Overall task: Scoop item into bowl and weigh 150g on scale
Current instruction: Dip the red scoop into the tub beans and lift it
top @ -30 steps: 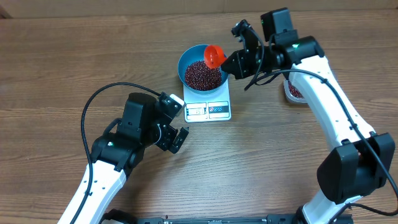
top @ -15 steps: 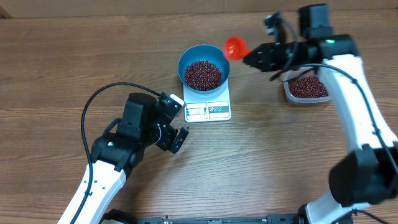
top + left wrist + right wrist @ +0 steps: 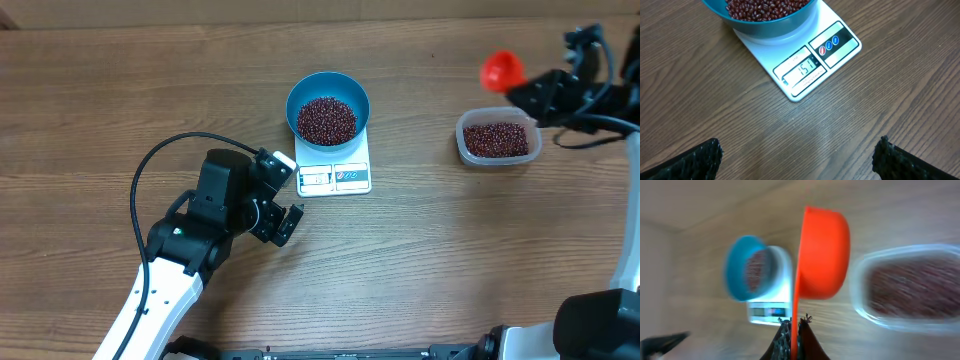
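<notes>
Overhead: scale runs lengthwise up-down (display end at bottom).

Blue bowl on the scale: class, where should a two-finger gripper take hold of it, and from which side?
Probably the rim of the blue bowl, from straight above, one finger inside and one outside: it stands upright on the white scale, likely too wide to span, and the red-brown beans lie below the rim.

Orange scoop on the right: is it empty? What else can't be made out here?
Scoop: right wrist view is blurred and edge-on, overhead too small; contents cannot be told.
Scale display: too small to read overhead.
Bowl: cut off by the left wrist view's top edge.
</notes>
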